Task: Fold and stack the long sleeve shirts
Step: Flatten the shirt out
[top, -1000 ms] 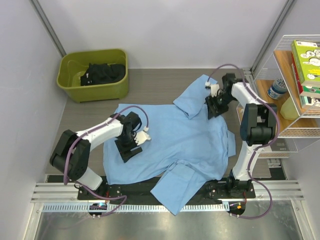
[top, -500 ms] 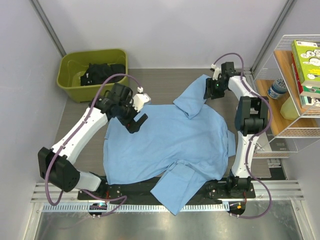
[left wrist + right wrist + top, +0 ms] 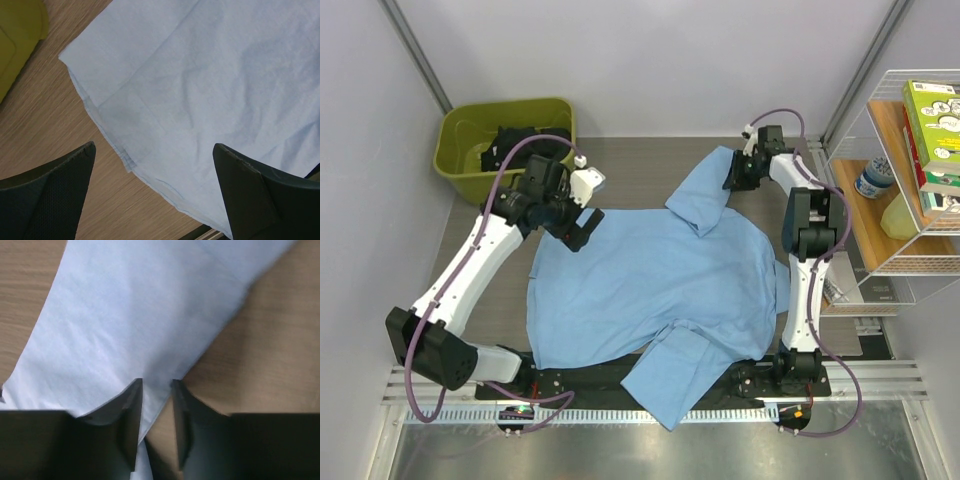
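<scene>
Lettering on the green book (image 3: 932,110) is unreadable. Light blue shirt (image 3: 660,280) lies spread on the table (image 3: 640,165), sleeves toward its far right corner and near edge. Left gripper (image 3: 155,147) gapes over the shirt's far left corner. Right gripper (image 3: 156,385), jaws narrow, straddles the far sleeve's edge; grip unclear.

The shirt (image 3: 660,280) is thin, soft cloth, matt and a bit creased. The table (image 3: 630,165) looks like smooth wood with fine lines in it, the bin (image 3: 455,160) is shiny green plastic, and the sheet (image 3: 620,455) at the near edge is shiny metal. The fingers (image 3: 45,200) of the left gripper (image 3: 152,160) are dull black, and one has a rough, dotted face.
</scene>
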